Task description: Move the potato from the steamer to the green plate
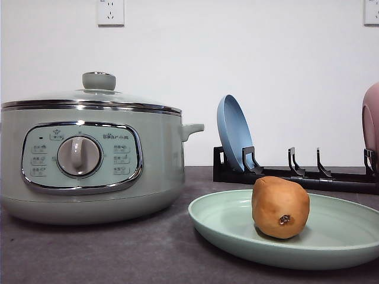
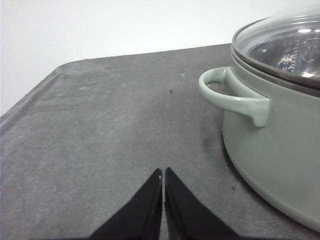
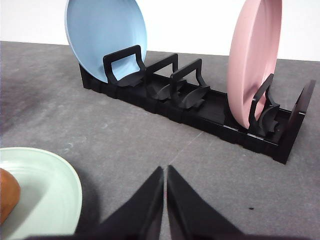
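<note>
The orange-brown potato (image 1: 280,206) stands on the pale green plate (image 1: 337,236) at the front right of the table; its dark eye spot faces the camera. In the right wrist view an edge of the potato (image 3: 7,194) and the plate's rim (image 3: 55,190) show beside the gripper. The sage-green steamer (image 1: 89,160) sits at the left with its glass lid on. My left gripper (image 2: 163,175) is shut and empty, low over the grey table beside the steamer's handle (image 2: 230,95). My right gripper (image 3: 165,172) is shut and empty, near the plate.
A black dish rack (image 1: 296,173) stands behind the plate, holding a blue plate (image 1: 234,133) and a pink plate (image 1: 371,118) upright; both also appear in the right wrist view, blue (image 3: 105,37) and pink (image 3: 252,60). White wall behind the table.
</note>
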Controlling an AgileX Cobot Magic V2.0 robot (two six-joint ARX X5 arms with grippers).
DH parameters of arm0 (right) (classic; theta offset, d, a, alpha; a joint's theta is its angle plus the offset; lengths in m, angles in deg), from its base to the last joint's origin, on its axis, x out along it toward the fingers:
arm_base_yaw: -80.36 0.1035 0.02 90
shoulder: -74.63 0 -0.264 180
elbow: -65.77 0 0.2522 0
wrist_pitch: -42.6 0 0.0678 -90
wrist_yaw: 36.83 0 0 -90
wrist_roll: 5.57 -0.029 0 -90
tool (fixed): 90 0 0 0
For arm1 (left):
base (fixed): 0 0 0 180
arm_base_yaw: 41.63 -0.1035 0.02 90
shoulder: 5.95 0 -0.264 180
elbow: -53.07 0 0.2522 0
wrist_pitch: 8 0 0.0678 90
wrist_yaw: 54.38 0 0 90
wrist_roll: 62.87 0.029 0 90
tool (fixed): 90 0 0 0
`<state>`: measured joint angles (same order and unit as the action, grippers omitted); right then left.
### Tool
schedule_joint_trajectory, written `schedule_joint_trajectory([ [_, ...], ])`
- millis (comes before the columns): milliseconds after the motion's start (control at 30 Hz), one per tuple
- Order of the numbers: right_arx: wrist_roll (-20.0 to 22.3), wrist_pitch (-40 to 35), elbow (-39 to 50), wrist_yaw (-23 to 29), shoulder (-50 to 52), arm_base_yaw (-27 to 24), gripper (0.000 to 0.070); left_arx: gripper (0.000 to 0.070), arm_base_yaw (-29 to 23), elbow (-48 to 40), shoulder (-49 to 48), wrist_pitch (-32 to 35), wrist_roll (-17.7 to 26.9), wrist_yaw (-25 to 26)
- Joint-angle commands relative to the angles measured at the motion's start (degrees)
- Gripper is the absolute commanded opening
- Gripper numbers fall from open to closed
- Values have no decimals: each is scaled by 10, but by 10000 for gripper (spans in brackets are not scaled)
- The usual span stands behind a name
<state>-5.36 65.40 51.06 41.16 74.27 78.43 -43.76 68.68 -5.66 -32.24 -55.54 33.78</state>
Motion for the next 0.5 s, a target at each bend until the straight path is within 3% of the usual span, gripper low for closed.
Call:
schedule_joint_trajectory([
  [0, 0, 0, 3, 1, 2, -1, 0, 0, -1, -12, -1, -3, -6, -3],
  [467, 0, 0, 3, 1, 2, -1, 0, 0, -1, -12, -1, -3, -5, -3],
])
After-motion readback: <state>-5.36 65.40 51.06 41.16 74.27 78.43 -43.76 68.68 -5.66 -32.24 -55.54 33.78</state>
